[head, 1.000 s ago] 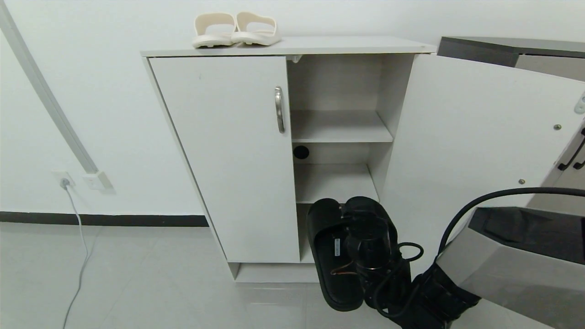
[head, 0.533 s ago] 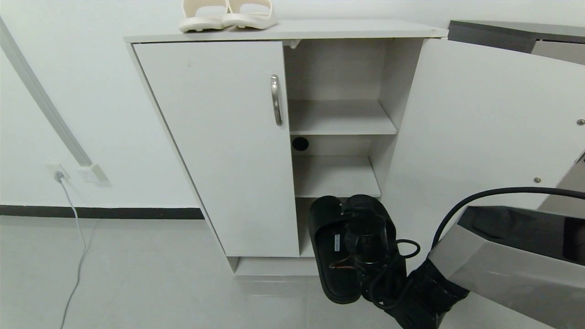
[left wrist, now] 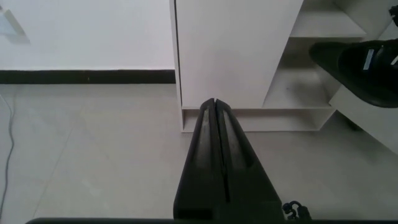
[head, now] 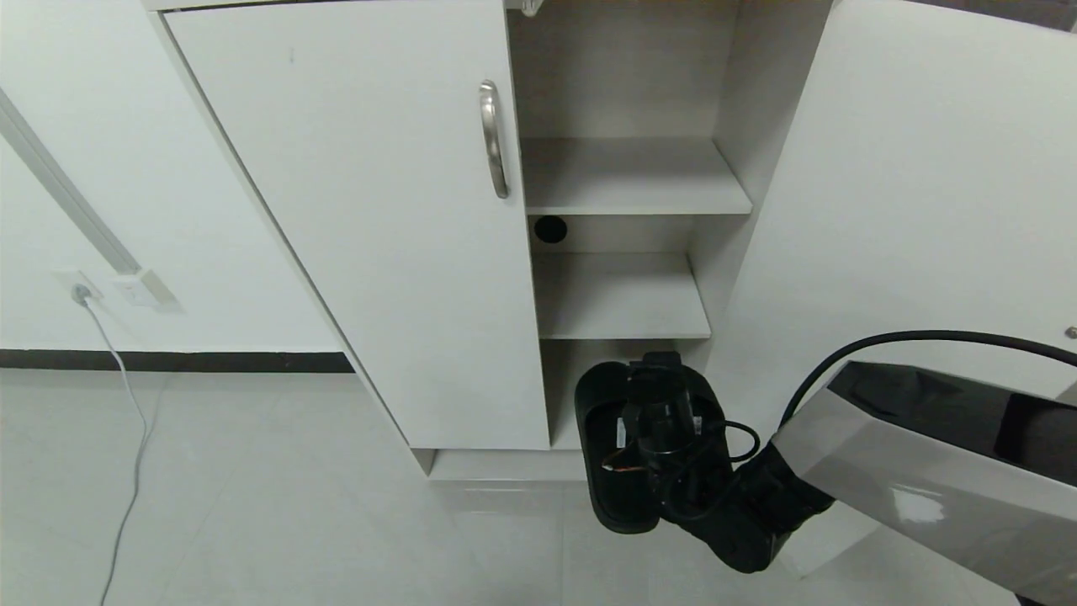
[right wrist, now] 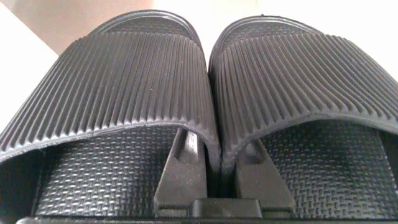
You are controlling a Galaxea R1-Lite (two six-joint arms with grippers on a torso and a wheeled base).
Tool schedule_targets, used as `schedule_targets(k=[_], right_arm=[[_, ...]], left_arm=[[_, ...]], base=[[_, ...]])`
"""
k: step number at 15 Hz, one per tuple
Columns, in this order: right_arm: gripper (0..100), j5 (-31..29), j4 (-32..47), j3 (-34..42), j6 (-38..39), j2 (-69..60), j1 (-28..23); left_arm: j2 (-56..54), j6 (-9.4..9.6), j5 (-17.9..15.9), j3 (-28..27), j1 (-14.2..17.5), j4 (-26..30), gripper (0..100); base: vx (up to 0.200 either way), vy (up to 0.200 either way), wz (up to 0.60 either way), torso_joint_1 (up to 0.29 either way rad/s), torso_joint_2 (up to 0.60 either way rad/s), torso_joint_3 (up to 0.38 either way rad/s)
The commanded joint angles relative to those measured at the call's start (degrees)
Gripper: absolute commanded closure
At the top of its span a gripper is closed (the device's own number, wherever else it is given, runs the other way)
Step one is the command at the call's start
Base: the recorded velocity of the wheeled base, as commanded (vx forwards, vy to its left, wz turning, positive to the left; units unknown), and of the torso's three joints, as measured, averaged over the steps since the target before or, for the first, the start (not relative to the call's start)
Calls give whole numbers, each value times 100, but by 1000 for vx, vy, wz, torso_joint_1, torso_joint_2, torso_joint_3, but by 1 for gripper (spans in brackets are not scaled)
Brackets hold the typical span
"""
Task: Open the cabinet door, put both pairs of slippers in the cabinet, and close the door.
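A pair of black slippers (head: pixel 612 459) hangs side by side just above the floor, toes pointing into the cabinet's bottom compartment (head: pixel 562 396). My right gripper (right wrist: pixel 216 169) is shut on the two inner side walls of the black slippers (right wrist: pixel 149 81), pinched together under the ribbed straps. In the head view its wrist (head: pixel 665 425) lies over the right slipper. The right cabinet door (head: pixel 909 185) stands wide open; the left door (head: pixel 362 210) with its metal handle (head: pixel 494 139) is closed. My left gripper (left wrist: pixel 214 104) is shut and empty, low over the floor facing the cabinet, the black slippers (left wrist: pixel 367 65) off to its side.
Two bare shelves (head: pixel 631 177) (head: pixel 618 299) sit above the bottom compartment. The open door flanks my right arm closely. A wall socket with a hanging cable (head: pixel 80 295) is far left. Grey floor tiles (head: pixel 252 522) lie in front of the closed door.
The head camera has come closer and tilted down, so the cabinet top has left the picture. The black slippers in my right gripper now sit lower against the lower shelf, nearer the bottom compartment.
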Motion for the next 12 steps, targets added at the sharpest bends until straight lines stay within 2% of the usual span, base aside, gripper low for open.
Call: schedule_targets(k=[1, 4, 8, 12], right_arm=[[100, -10, -3, -126, 22, 41, 16], [100, -397, -627, -73, -268, 50, 86], [100, -397, -2332, 155, -1209, 375, 104], [100, -388, -2420, 155, -1262, 402, 95]], left_arm=[[7, -10, 15, 0, 0, 0, 100], [7, -10, 24, 0, 0, 0, 100], [7, -19, 24, 0, 0, 0, 100], [7, -19, 24, 0, 0, 0, 100]], base=[[0, 0, 0, 7, -2, -183], [0, 0, 0, 4, 2, -35], [0, 0, 0, 0, 0, 0], [0, 0, 0, 0, 0, 0]])
